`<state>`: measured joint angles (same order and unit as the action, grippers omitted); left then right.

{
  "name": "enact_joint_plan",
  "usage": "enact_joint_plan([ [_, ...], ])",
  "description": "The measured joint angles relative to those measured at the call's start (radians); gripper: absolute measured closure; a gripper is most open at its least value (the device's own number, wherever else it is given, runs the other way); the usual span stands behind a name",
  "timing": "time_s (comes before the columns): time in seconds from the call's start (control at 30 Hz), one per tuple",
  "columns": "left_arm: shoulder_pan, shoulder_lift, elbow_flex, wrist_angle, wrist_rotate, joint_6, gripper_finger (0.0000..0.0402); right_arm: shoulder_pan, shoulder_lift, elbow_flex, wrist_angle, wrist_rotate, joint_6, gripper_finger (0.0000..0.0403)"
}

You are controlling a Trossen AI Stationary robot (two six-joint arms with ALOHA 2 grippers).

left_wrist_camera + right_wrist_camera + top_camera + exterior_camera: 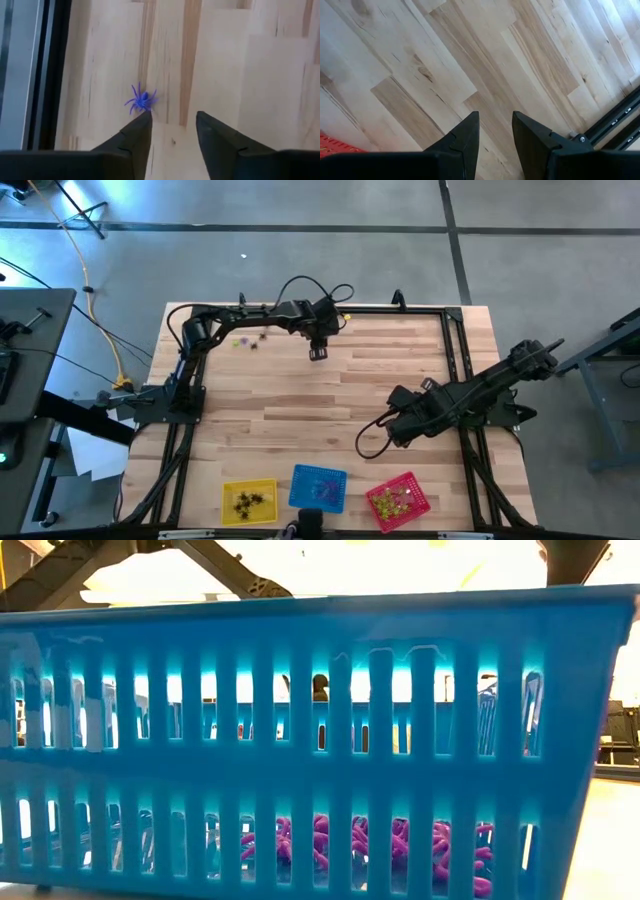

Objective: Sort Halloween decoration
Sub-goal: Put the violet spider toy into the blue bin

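My left gripper point(318, 352) is open at the far middle of the table, pointing down. In the left wrist view, a small purple spider trinket point(142, 100) lies on the wood just past one fingertip of the open gripper point(172, 117), not between the fingers. A few more trinkets point(250, 340) lie on the table at the far left, and a yellow-green one point(346, 319) lies by the far frame bar. My right gripper point(392, 430) is open and empty over bare wood at the right point(495, 117).
Three mesh baskets stand along the near edge: yellow point(228, 488) with black trinkets, blue point(318, 477), red point(420, 498) with yellow-green ones. The blue basket point(320, 660) fills the low view and holds purple trinkets point(360, 845). A black frame point(455, 330) borders the table.
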<state>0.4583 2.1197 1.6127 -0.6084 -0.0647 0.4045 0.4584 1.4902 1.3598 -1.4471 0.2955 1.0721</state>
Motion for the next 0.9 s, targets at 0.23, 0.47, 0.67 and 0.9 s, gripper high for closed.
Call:
enact_joint_plan([
  [0.23, 0.024, 0.007, 0.0, 0.006, 0.004, 0.0, 0.023, -0.036, 0.0, 0.0, 0.0, 0.0, -0.022, 0.0291],
  [0.47, 0.055, 0.04, -0.001, -0.005, 0.067, -0.005, 0.0229, -0.079, 0.0, 0.0, 0.001, 0.0, -0.062, 0.0291],
  [0.67, 0.058, 0.076, -0.001, 0.002, 0.09, 0.063, 0.0229, -0.111, 0.0, 0.0, 0.006, -0.012, -0.093, 0.0291],
  [0.9, 0.058, 0.085, -0.001, 0.017, 0.081, 0.152, 0.0229, -0.148, 0.0, 0.0, 0.011, -0.015, -0.113, 0.0291],
])
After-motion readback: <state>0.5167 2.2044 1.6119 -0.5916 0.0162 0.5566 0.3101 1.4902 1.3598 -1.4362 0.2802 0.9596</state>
